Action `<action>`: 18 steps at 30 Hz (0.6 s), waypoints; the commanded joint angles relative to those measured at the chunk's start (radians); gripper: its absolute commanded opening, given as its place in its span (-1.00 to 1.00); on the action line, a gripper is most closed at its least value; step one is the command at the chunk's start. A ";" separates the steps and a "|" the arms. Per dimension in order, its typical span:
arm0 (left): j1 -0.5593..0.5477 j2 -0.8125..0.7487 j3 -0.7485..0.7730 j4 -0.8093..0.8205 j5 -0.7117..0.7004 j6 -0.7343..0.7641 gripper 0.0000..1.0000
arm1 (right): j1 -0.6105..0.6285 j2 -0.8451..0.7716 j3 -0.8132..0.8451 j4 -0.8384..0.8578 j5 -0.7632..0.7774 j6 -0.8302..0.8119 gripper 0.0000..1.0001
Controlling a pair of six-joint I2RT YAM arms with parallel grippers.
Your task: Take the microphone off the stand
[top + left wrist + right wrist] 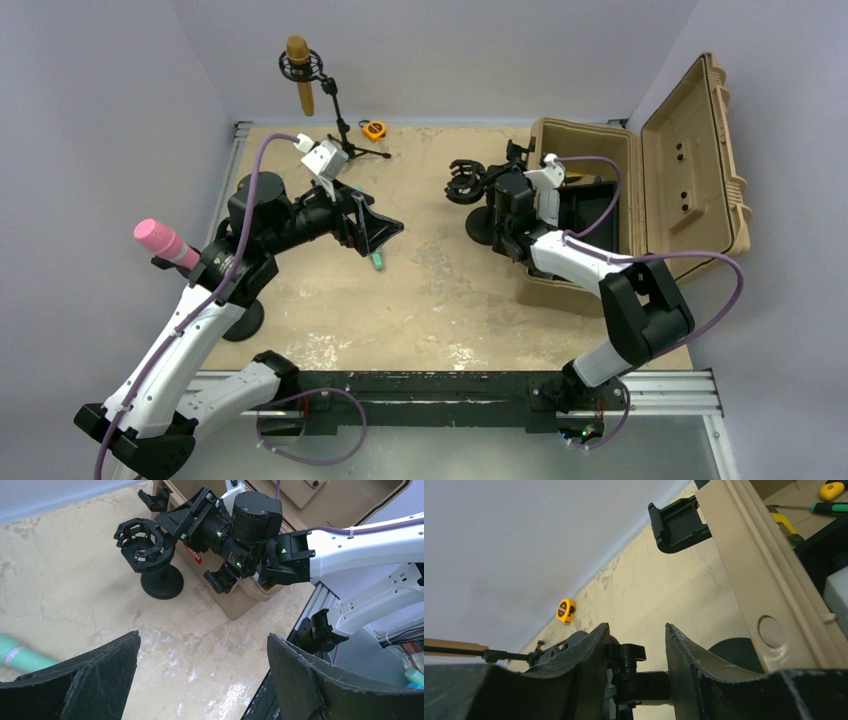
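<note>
A black desk stand with an empty ring-shaped shock mount (pixel 465 183) stands on a round base (pixel 480 228) at the table's middle; it also shows in the left wrist view (pixel 145 545). My right gripper (pixel 497 203) is partly open around the stand's black joint (pixel 644 682), just behind the mount. A teal microphone (pixel 377 260) lies on the table, seen at the left edge of the left wrist view (pixel 20 655). My left gripper (pixel 385 232) hovers high above the table, open and empty, its fingers (pixel 100 680) wide apart.
An open tan case (pixel 640 200) holding tools stands right of the stand. A gold microphone (pixel 299 75) sits in a tripod stand at the back left, with a yellow tape measure (pixel 373 129) beside it. A pink microphone (pixel 165 243) stands at the left, behind my left arm.
</note>
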 commanded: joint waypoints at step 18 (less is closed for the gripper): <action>-0.014 -0.018 0.035 -0.016 -0.119 0.058 0.90 | 0.014 -0.231 0.135 0.041 -0.214 -0.375 0.90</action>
